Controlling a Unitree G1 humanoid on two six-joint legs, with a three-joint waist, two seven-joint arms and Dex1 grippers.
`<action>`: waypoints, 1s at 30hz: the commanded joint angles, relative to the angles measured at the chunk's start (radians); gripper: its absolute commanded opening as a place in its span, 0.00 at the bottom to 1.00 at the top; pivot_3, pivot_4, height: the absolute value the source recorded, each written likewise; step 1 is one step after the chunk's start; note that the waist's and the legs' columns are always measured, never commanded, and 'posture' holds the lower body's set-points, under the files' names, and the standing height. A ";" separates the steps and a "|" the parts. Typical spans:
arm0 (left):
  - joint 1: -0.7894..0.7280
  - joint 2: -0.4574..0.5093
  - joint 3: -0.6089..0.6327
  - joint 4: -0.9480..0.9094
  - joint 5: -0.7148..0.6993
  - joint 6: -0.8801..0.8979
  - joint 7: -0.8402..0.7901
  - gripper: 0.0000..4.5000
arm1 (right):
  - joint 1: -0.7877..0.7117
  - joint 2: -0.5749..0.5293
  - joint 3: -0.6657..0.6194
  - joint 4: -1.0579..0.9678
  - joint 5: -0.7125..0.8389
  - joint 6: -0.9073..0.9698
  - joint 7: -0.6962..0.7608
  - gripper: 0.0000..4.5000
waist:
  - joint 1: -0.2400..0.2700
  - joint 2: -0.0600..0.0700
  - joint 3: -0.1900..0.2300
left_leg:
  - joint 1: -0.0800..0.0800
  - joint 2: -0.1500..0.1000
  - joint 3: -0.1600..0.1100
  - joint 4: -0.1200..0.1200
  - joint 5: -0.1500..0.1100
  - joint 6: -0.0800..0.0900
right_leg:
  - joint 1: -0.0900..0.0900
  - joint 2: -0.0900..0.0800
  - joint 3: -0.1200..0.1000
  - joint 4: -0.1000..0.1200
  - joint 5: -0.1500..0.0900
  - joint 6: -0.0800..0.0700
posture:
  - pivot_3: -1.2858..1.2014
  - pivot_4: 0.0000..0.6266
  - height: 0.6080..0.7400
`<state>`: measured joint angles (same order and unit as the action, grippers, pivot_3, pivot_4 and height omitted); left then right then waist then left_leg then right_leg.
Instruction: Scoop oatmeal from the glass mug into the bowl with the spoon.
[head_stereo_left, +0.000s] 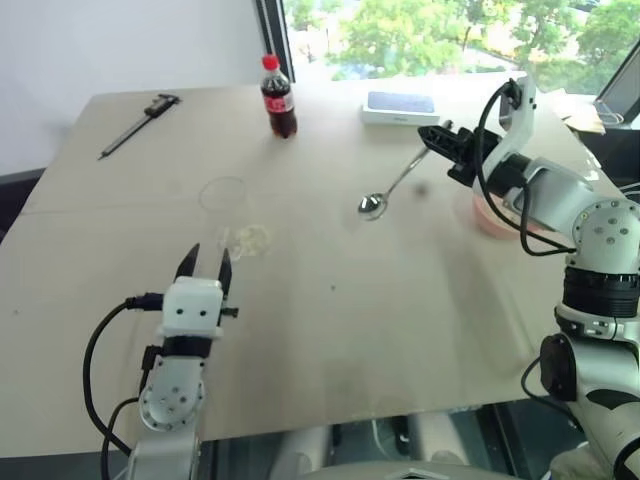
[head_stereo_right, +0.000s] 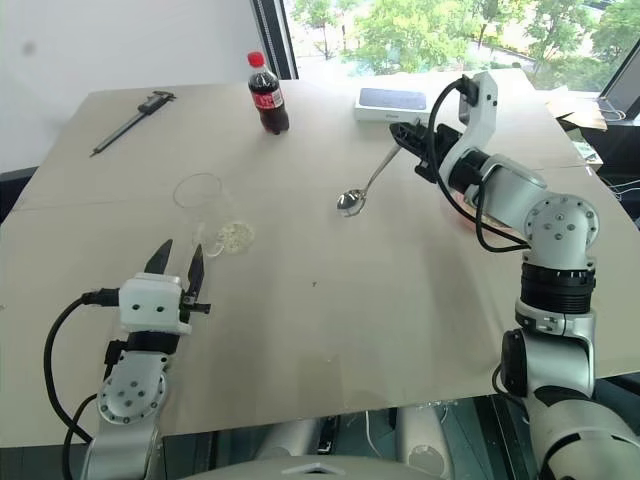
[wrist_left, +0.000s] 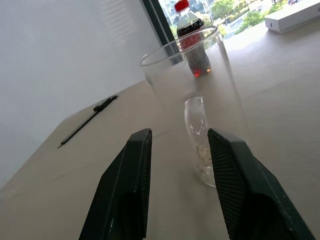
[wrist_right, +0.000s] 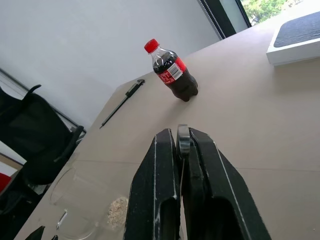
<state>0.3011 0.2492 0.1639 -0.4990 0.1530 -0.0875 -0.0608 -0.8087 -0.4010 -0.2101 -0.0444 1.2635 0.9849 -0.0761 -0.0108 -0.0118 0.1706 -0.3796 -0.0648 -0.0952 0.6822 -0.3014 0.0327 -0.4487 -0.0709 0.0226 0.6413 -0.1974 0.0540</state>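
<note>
right gripper (head_stereo_right: 405, 133) is clamped on the spoon (head_stereo_right: 366, 186) handle end, holding it up over the desk (head_stereo_right: 330, 320) toward the far right side; spoon's long axis slants from the gripper down and toward the robot's left, oval bowl lowest and looking empty. glass mug (head_stereo_right: 200, 205) sits left of centre, well apart from the spoon tip along that same leftward line, a bit nearer the front edge. oatmeal (head_stereo_right: 236, 235) lies as a small heap inside the mug at its bottom, partly seen through the glass. left gripper (head_stereo_right: 177, 262) is parted, holding nothing, just short of the mug on the front-edge side, mug lined up between its fingers (wrist_left: 132, 170) in the left wrist view. pink bowl (head_stereo_left: 490, 218) sits near the right edge, mostly hidden under the right arm. my read: left arm is nearer the mug to steady it, spoon needs to travel left and down to reach it.
</note>
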 joint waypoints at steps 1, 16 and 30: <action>0.008 0.004 0.003 0.007 0.003 -0.032 -0.008 0.41 | -0.005 0.003 -0.031 -0.054 0.007 0.000 0.004 0.00 | -0.001 0.000 0.000 | 0.000 0.000 0.000 0.000 0.000 0.000 | 0.000 0.000 0.000 0.000 0.000 0.000 | 0.52 0.24 1.00; -0.116 0.008 0.028 0.144 -0.011 -0.012 0.007 0.41 | 0.006 0.010 -0.040 -0.066 -0.009 0.000 0.006 0.00 | -0.002 0.000 0.000 | 0.000 0.000 0.000 0.000 0.000 0.000 | 0.000 0.000 0.000 0.000 0.000 0.000 | 0.52 0.24 1.00; -0.191 0.039 0.113 0.185 -0.016 0.024 0.028 0.41 | 0.008 0.040 -0.035 -0.066 -0.043 -0.006 0.022 0.00 | -0.001 0.000 0.000 | 0.000 0.000 0.000 0.000 0.000 0.000 | 0.000 0.001 0.000 0.000 0.000 0.000 | 0.52 0.24 1.00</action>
<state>0.1169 0.2757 0.2505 -0.3108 0.1510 -0.0651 -0.0383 -0.7946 -0.3622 -0.2149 -0.0647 1.2151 0.9948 -0.0691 -0.0116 -0.0115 0.1703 -0.3795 -0.0649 -0.0956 0.6823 -0.3012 0.0324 -0.4489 -0.0703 0.0220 0.6417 -0.1973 0.0541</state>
